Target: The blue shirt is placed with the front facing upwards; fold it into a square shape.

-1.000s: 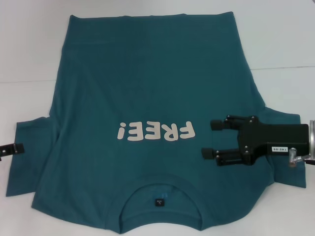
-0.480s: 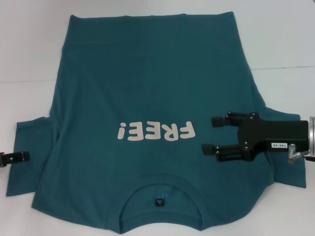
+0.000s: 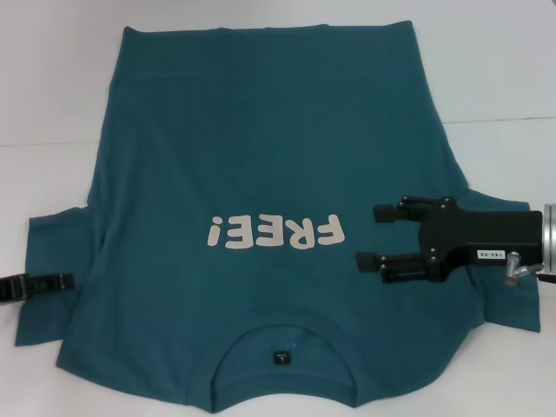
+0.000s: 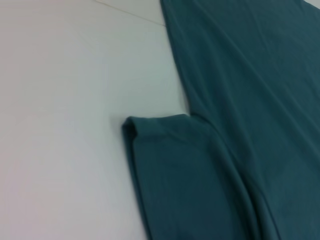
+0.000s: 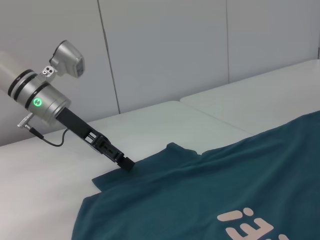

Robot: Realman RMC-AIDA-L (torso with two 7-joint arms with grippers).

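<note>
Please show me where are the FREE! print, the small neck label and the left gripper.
FREE! print [image 3: 274,233]: head view, on the middle letters.
neck label [image 3: 281,357]: head view, on its centre.
left gripper [image 5: 125,163]: right wrist view, at its fingertips on the sleeve.

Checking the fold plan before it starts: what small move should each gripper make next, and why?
Probably lower and pinch the sleeves. The shirt lies flat, unfolded; the left gripper is at the left sleeve's edge, and the right gripper is open over the shirt's body.
</note>
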